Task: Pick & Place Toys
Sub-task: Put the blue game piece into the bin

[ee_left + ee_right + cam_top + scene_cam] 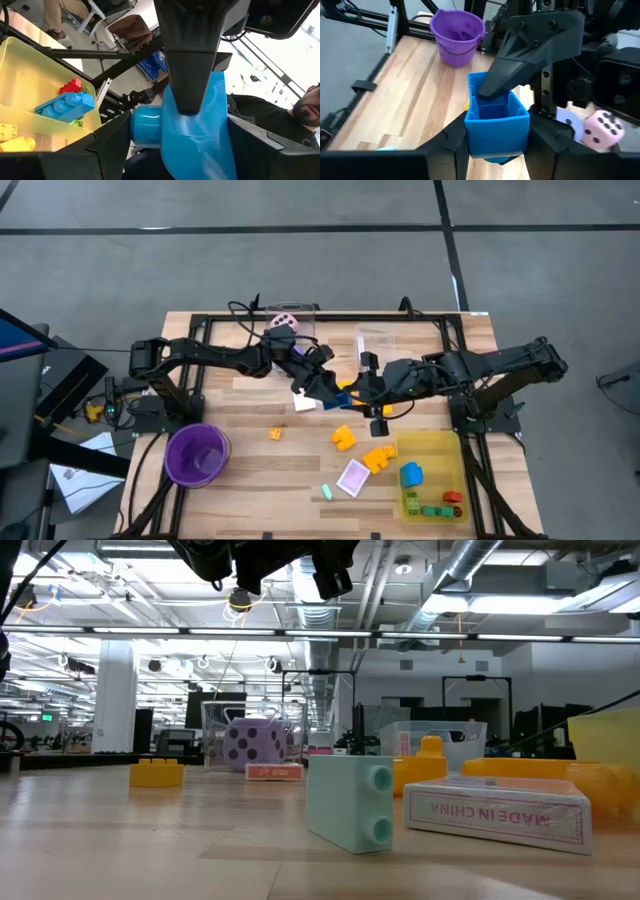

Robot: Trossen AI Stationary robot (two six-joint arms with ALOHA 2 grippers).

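Both grippers are meeting mid-table, centre of the high view, on one blue block (497, 120).

The right gripper (496, 145) is closed on the block, its fingers pressing both side walls, hollow side facing the camera. The left gripper (318, 385) is also on the block: one dark finger (520, 55) is sitting down inside the hollow, and in the left wrist view the blue plastic (192, 127) is lying clamped against that finger. So the block is being held off the table by both arms at once.

What's around:
- Purple cup (197, 454) is sitting lower left in the high view, well apart from the handoff.
- Yellow tray (452, 455) is sitting lower right, holding a blue block (411, 474), a green piece (434, 511) and a red piece (452, 498).
- Loose on the table below the grippers: yellow blocks (344, 438), a small orange piece (275, 434), a mint block (326, 492), a pink-white card pack (353, 477).
- Pink dotted die (285, 322) is sitting in a clear box (300, 310) at the top centre, behind the left arm.
- A white piece (305, 402) is lying right under the left gripper; cannot tell whether they are touching.

In the low view the mint block and the card pack are filling the foreground, and both grippers are showing only at the top edge.
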